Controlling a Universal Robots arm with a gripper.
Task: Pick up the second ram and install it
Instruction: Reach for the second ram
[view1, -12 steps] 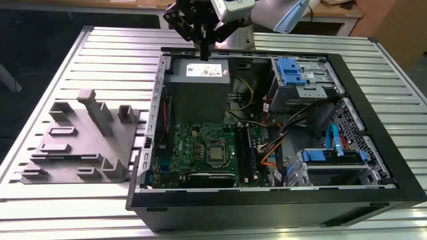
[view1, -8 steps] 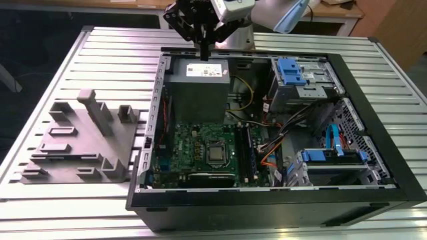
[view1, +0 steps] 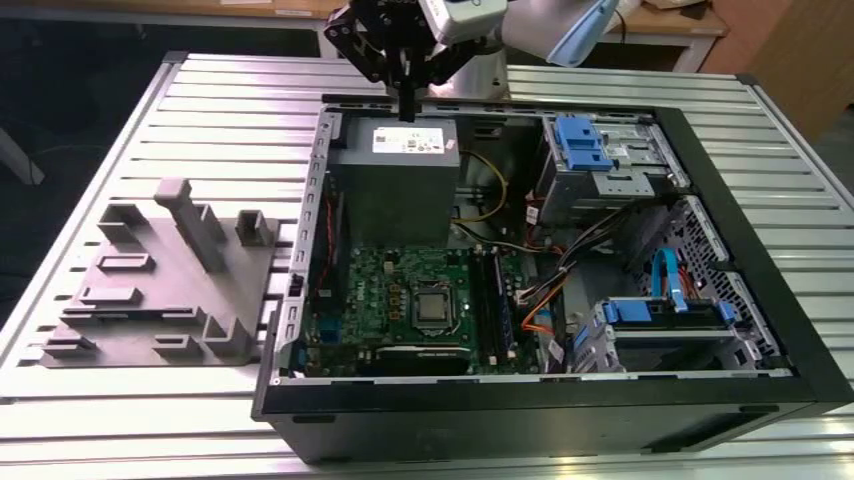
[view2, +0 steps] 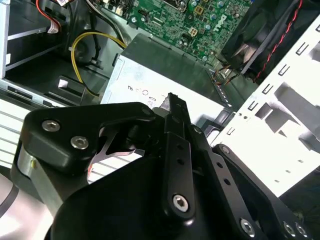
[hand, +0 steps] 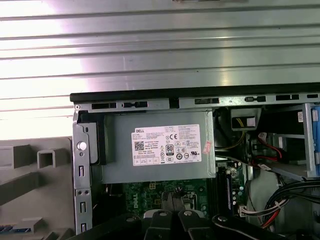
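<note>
The tool (view1: 404, 88) of the robot arm was pictured poised over the far edge of an opened computer case (view1: 747, 250), directly above the grey power supply (view1: 394, 170). Its fingers were drawn together on nothing, without the second ram (view1: 404, 108) between them. The green motherboard (view1: 387, 300) lay exposed deeper in the case, and a grey tray (view1: 147, 300) of upright blocks was set on the slatted counter (view1: 200, 110) beside the case, at the exterior view's left. Such a stick was reckoned light, stiff, thin and easily damaged. It was thought best pinched across its flat faces near mid-length, well off the contact edge, since a narrow hold could let it tilt.
</note>
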